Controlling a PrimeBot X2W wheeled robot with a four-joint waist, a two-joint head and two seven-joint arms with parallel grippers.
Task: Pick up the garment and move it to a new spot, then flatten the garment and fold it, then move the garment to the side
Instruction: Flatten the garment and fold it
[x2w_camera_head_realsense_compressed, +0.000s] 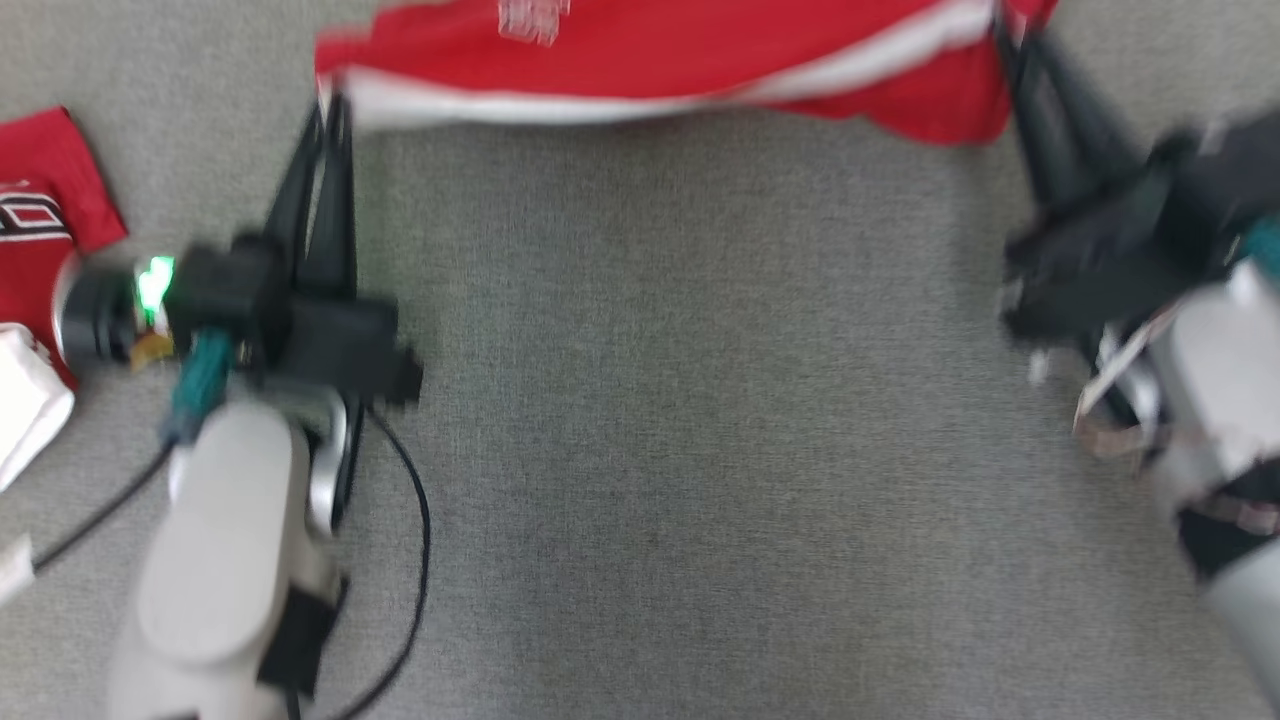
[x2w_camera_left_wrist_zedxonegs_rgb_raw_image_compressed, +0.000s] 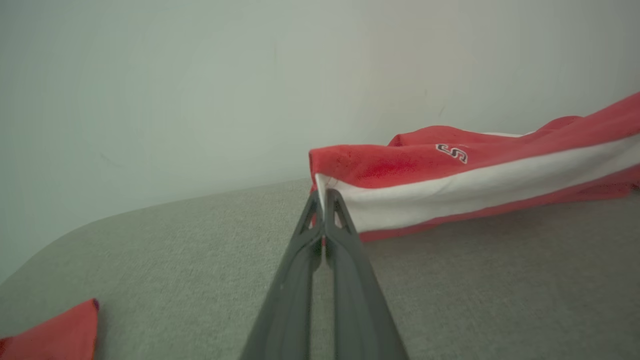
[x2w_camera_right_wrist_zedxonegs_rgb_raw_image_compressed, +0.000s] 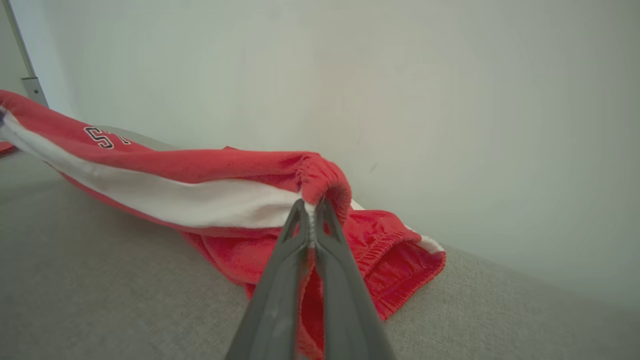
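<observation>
Red fabric garment with white side stripe (x2w_camera_head_realsense_compressed: 650, 60) was strung along the far edge of the grey woven surface (x2w_camera_head_realsense_compressed: 700, 450), lower folds resting on it. Left pincer (x2w_camera_head_realsense_compressed: 335, 105) was clamped shut on one end, right pincer (x2w_camera_head_realsense_compressed: 1005, 40) shut on the elastic waistband end. Judged best: pull evenly taut, lower both ends together toward the surface's middle, no bunching.
</observation>
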